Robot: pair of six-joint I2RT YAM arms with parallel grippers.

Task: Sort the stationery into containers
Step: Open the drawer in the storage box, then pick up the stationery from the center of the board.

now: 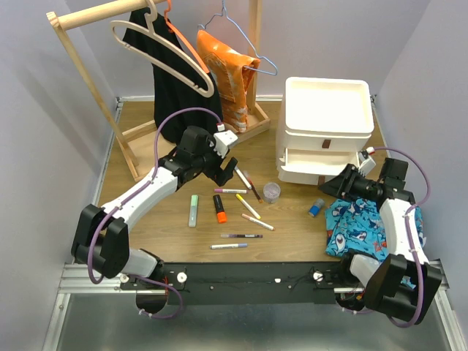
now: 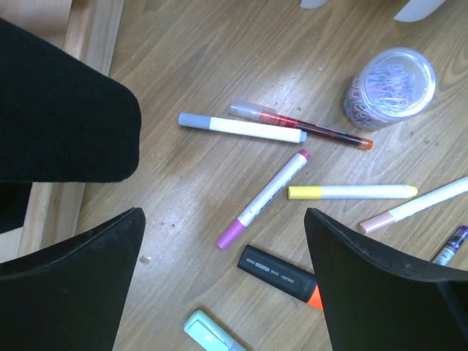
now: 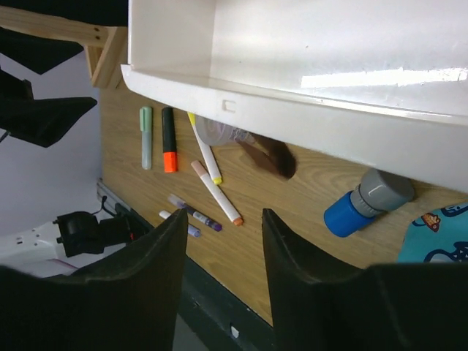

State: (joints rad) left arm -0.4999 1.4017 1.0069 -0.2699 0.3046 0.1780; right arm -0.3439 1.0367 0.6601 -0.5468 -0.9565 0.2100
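Several pens and markers lie on the wooden table [image 1: 292, 227], with a green highlighter [image 1: 193, 210], an orange highlighter [image 1: 219, 208], a clear pot [image 1: 271, 192] and a blue piece [image 1: 316, 208]. My left gripper [image 1: 221, 170] hangs open and empty above them. In its wrist view the gripper [image 2: 223, 216] is over a purple-capped marker [image 2: 267, 197] and the orange highlighter [image 2: 278, 272]. The white drawer unit [image 1: 325, 128] stands at the back right, its lowest drawer [image 3: 292, 44] pulled out. My right gripper [image 1: 339, 183] is open and empty just in front of that drawer [image 3: 224, 213].
A wooden clothes rack [image 1: 88, 102] with a black garment [image 1: 175, 88], hangers and an orange bag [image 1: 230, 77] stands at the back left. A blue shark-print cloth [image 1: 365, 227] lies under my right arm at the front right.
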